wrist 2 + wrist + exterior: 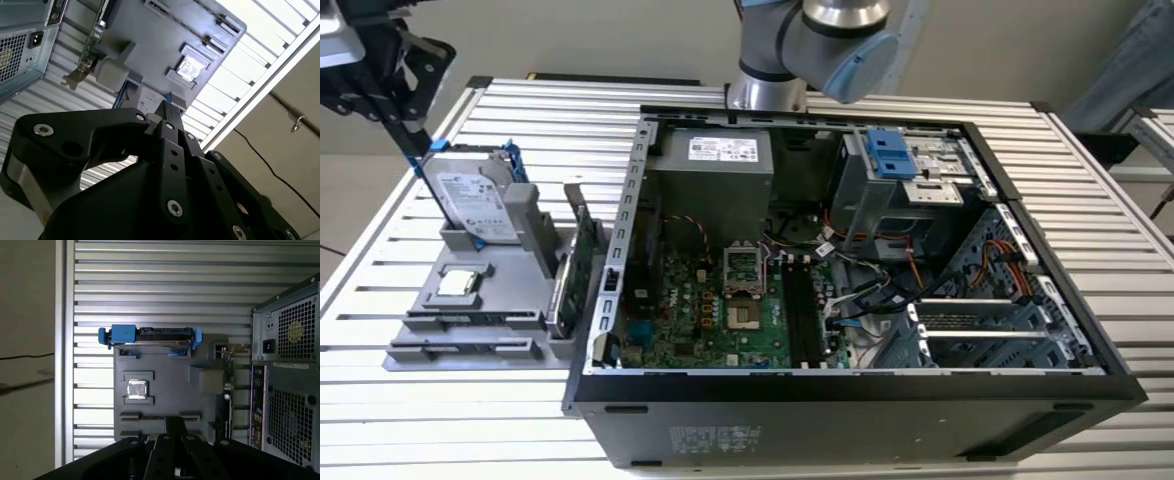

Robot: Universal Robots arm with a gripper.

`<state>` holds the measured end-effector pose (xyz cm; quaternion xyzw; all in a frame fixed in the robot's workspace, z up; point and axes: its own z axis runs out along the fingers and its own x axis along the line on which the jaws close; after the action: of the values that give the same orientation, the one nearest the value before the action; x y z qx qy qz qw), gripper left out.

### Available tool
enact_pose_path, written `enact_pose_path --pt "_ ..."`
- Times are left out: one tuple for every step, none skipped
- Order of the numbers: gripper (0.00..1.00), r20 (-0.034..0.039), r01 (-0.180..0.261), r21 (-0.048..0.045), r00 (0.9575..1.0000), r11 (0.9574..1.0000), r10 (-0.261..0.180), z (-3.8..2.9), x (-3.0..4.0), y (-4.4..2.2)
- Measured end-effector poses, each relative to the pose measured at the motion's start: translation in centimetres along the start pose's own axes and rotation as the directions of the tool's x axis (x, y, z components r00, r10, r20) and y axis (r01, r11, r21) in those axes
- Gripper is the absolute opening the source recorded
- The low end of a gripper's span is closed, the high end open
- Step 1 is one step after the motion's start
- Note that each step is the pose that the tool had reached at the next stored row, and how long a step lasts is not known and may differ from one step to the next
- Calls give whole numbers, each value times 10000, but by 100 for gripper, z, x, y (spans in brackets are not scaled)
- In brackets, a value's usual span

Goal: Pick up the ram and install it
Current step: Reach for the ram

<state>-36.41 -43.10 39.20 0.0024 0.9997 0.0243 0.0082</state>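
Observation:
The ram is in view, as long thin sticks in the grey holder's front slots. My black gripper (411,140) hangs raised at the exterior view's far left, above the holder's (480,305) left end, close to the upright hard drive in its blue frame (474,200). In both wrist views the fingers meet at one tip (168,107) (175,424) and look shut, with nothing visible between them. Below that tip lie the holder's (165,370) long narrow front slots (130,415). The open computer case (854,385) shows its motherboard (720,310).
On the holder sit a small silver chip (463,283) (136,390) and a broader green card (580,260) (229,375) standing on edge beside the case. The slatted metal table (440,420) ends near the gripper. The arm's base (767,90) stands behind the case.

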Motion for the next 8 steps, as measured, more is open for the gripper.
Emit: enact_pose_path --pt "0 0 0 -1 10000 10000 0 -1 0 -21" --pt "0 1 1 -1 10000 10000 -1 -1 0 -43" --pt "0 0 0 -1 10000 10000 0 -2 0 -64" --pt "0 1 0 0 10000 10000 0 -3 0 -88" --pt "0 1 0 0 10000 10000 0 -4 -1 -112" --pt "0 0 0 0 10000 10000 0 -5 -1 -138" --pt "0 1 0 0 10000 10000 0 -6 -1 -163" --pt "0 0 0 0 10000 10000 0 -7 -1 -187"
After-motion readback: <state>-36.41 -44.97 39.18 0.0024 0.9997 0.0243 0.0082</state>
